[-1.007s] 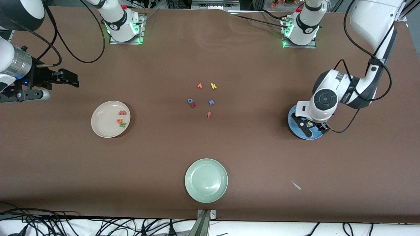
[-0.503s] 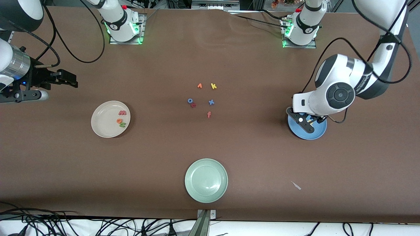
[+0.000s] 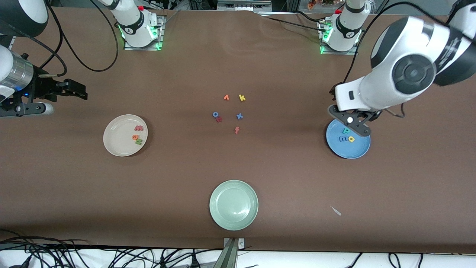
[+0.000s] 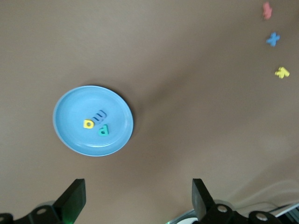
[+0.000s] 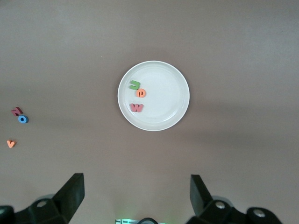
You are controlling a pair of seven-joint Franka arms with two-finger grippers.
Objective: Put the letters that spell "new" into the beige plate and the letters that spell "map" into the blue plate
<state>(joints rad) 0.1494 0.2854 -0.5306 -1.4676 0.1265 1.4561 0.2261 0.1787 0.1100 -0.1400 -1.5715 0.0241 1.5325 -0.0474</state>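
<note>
The beige plate (image 3: pixel 117 136) sits toward the right arm's end and holds the red-pink w (image 3: pixel 138 128), the orange e (image 3: pixel 135 137) and the green n (image 3: pixel 139 141). The right wrist view shows the same plate (image 5: pixel 170 95) with these letters. The blue plate (image 3: pixel 353 150) holds the teal p (image 3: pixel 346 130), the blue m (image 3: pixel 342 139) and the yellow a (image 3: pixel 351 139). My left gripper (image 3: pixel 355 124) hangs open and empty above this plate's farther rim (image 4: pixel 65 112). Off to the side of the beige plate, my right gripper (image 3: pixel 80 91) waits, open and empty.
A pale green plate (image 3: pixel 233 204) lies near the front edge. Loose letters lie mid-table: orange v (image 3: pixel 226 97), yellow k (image 3: pixel 242 98), blue o (image 3: pixel 215 114), blue x (image 3: pixel 239 116), red f (image 3: pixel 237 130). A small white scrap (image 3: pixel 336 210) lies nearer the camera than the blue plate.
My left arm has risen from the blue plate, uncovering the three letters in it. The right arm has barely moved.
</note>
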